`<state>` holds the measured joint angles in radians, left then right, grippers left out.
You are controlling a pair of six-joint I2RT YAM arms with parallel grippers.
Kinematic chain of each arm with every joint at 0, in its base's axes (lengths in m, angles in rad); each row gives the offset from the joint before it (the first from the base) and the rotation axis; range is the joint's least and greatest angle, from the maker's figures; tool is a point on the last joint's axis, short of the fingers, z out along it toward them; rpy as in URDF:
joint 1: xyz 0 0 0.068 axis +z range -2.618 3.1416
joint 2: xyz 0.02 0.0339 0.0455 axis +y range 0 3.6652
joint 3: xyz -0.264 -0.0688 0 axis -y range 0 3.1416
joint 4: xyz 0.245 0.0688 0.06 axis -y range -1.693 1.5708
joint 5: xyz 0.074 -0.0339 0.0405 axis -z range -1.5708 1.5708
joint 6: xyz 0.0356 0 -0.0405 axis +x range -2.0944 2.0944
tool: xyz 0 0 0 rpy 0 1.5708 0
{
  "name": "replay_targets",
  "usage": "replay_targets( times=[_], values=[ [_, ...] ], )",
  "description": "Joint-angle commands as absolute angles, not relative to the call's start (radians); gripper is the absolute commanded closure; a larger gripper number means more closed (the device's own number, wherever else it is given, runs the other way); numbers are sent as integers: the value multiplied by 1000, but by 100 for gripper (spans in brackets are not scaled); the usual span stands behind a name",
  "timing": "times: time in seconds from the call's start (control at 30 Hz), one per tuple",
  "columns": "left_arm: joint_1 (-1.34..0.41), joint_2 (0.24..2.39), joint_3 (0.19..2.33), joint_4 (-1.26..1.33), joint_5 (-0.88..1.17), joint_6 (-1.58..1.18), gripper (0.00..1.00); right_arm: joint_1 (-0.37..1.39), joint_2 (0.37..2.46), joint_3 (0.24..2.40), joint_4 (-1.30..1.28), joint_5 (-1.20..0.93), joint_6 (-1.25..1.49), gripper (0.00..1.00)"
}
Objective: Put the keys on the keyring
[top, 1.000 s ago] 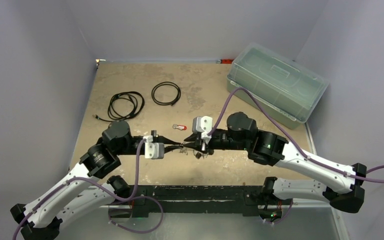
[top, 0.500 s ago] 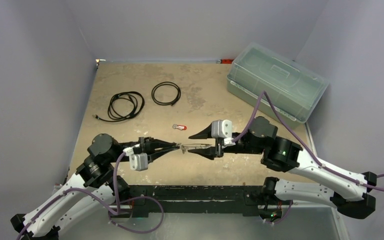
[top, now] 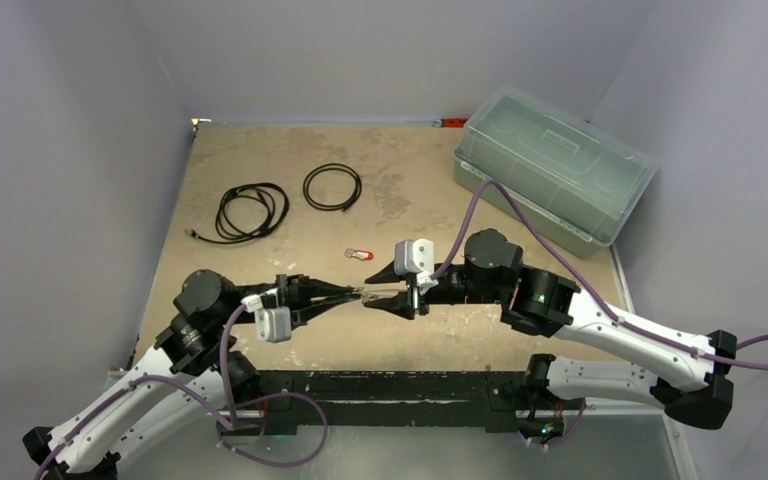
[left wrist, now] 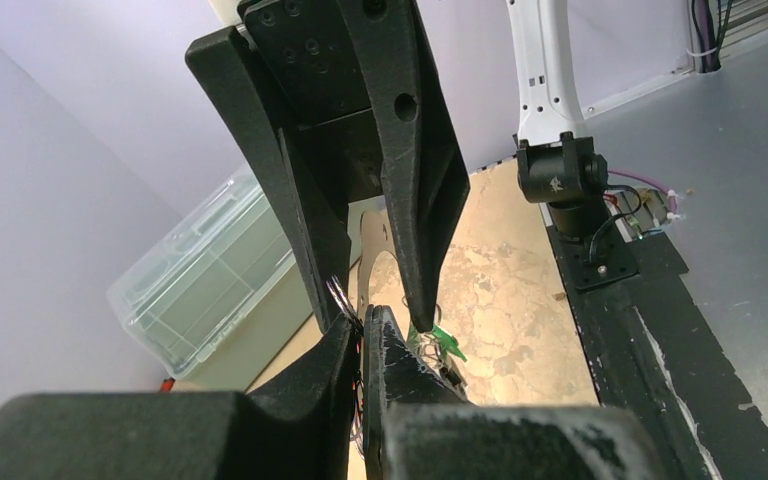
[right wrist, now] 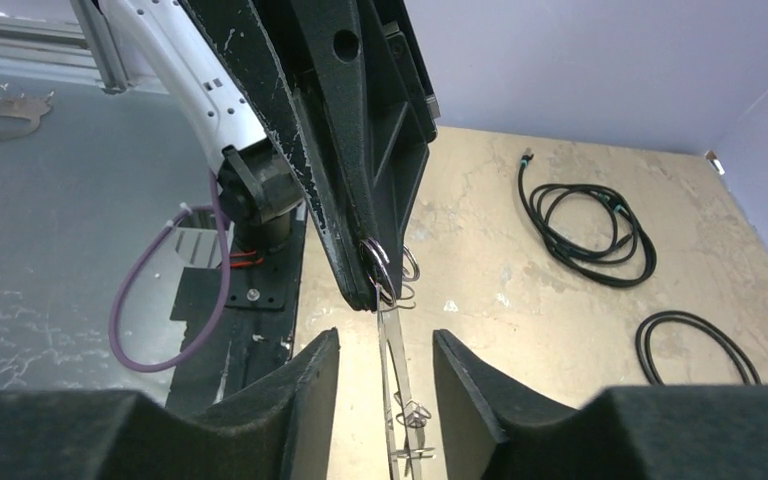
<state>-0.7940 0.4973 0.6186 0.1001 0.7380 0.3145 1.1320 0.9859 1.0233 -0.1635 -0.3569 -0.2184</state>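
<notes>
Hanging above the tan bench [top: 440, 338], the thin silvery oval keyring [right wrist: 391, 350] is clenched by the left pincer [left wrist: 362, 322]. The released right pincer [top: 369, 291] straddles it. A green-headed key [left wrist: 447, 342] seems threaded. The red-headed key [top: 358, 254] lies unthreaded at 12 o'clock, with open bench around it.

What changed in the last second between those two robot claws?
The right gripper opened, letting go where it had pinched by the keyring. It backed off to the right, then came back, and its fingers now straddle the ring. The left arm rose slightly. The left gripper stayed shut on the keyring. The red key, black cable coils and plastic box did not move.
</notes>
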Motion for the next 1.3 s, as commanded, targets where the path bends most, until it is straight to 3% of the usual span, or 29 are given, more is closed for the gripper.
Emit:
replay_targets(
  times=[0.0,0.67,1.0,1.27],
  values=[
    [-792,492,615,177,758,302,100,1135,983,1070,-125,-367,-220,60],
    [-791,514,615,162,767,303,100,1136,1002,1094,-123,-375,-238,81],
    [-791,533,617,141,768,310,100,1137,1006,1104,-144,-381,-247,73],
    [-791,541,617,121,761,315,100,1137,1006,1104,-154,-394,-246,82]
  ],
)
